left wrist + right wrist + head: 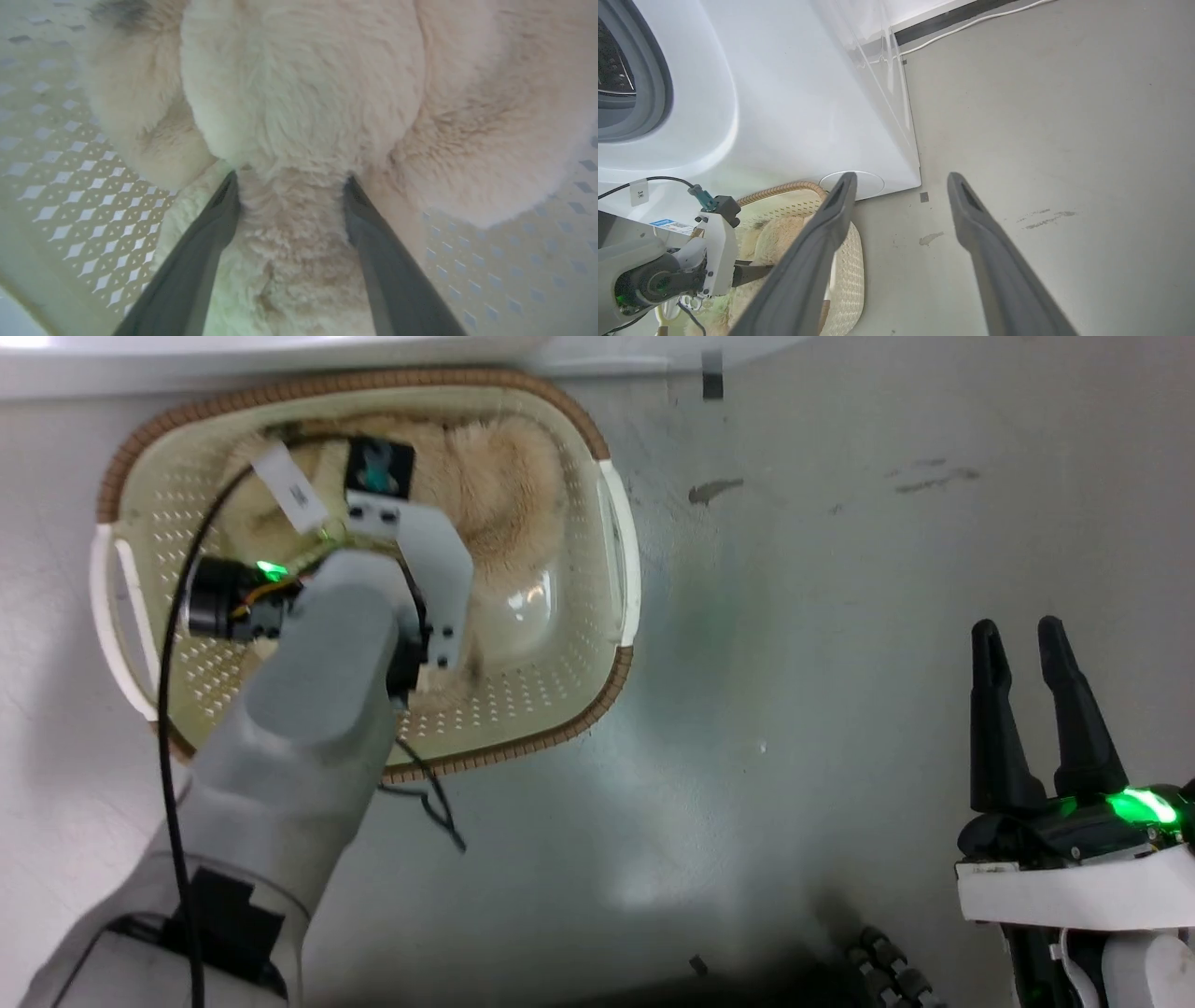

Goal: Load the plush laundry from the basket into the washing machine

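Straddling plush laundry (299,93), left gripper (289,179) gapes; right gripper (1018,630) hangs spread over floor (840,569).

Fluffy beige plush laundry (504,495) inside cream basket (560,700), seemingly beside white washing machine (794,93).

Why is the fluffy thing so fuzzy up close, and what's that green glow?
Left wrist view: the plush is very close and blurry. Head view: a green lamp glows by the right gripper, and glare shines on the basket floor. Right wrist view: sharp, but the wide lens bends the washer.
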{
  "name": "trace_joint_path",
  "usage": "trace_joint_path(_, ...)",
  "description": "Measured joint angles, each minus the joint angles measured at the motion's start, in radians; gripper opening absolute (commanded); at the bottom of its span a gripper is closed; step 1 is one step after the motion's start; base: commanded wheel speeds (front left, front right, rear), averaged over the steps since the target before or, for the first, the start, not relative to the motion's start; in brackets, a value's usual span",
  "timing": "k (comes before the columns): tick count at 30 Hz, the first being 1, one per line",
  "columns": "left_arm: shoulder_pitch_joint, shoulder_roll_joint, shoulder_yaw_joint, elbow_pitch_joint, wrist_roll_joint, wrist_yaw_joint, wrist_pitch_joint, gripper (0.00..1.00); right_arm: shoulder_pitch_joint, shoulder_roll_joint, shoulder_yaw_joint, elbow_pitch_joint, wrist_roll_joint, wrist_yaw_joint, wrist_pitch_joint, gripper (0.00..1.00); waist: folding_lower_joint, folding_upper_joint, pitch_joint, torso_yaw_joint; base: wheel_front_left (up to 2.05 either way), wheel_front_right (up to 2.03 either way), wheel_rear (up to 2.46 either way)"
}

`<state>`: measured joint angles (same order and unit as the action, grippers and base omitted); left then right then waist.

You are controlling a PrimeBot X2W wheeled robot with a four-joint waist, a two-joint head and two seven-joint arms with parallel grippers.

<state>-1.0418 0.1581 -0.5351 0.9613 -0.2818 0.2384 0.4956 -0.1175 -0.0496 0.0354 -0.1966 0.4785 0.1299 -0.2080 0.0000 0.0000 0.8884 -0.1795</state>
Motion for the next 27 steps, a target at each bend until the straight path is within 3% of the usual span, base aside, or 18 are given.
trace_joint_path(8, -0.080, -0.018, -0.023, 0.045, -0.051, 0.031, 0.042, 1.00, -0.007, 0.000, 0.010, -0.016, 0.034, 0.000, -0.018, 1.00, 0.0000, 0.0000, 0.076, -0.010, 0.00, 0.00, 0.00)
trace_joint_path(18, -0.188, -0.028, -0.093, 0.105, -0.081, 0.041, 0.067, 1.00, -0.022, 0.000, 0.026, -0.038, 0.070, 0.000, -0.037, 1.00, 0.0000, 0.0001, 0.164, -0.028, 0.00, 0.00, 0.00)
trace_joint_path(19, -0.193, -0.026, -0.100, 0.112, -0.084, 0.042, 0.065, 0.94, -0.028, 0.000, 0.027, -0.040, 0.075, 0.000, -0.041, 1.00, 0.0000, 0.0000, 0.172, -0.030, 0.00, 0.00, 0.00)
trace_joint_path(20, -0.198, -0.025, -0.105, 0.116, -0.086, 0.041, 0.057, 0.19, -0.033, 0.000, 0.028, -0.043, 0.079, 0.000, -0.042, 1.00, 0.0000, 0.0000, 0.180, -0.032, 0.00, 0.00, 0.00)
trace_joint_path(21, -0.204, -0.024, -0.110, 0.120, -0.091, 0.041, 0.050, 0.00, -0.037, 0.000, 0.027, -0.046, 0.085, 0.000, -0.044, 1.00, 0.0000, 0.0000, 0.189, -0.034, 0.00, 0.00, 0.00)
trace_joint_path(27, -0.211, -0.031, -0.119, 0.111, -0.127, 0.003, -0.023, 0.00, -0.069, 0.000, 0.037, -0.038, 0.092, 0.000, -0.045, 1.00, 0.0000, 0.0001, 0.198, -0.024, 0.00, 0.00, 0.00)
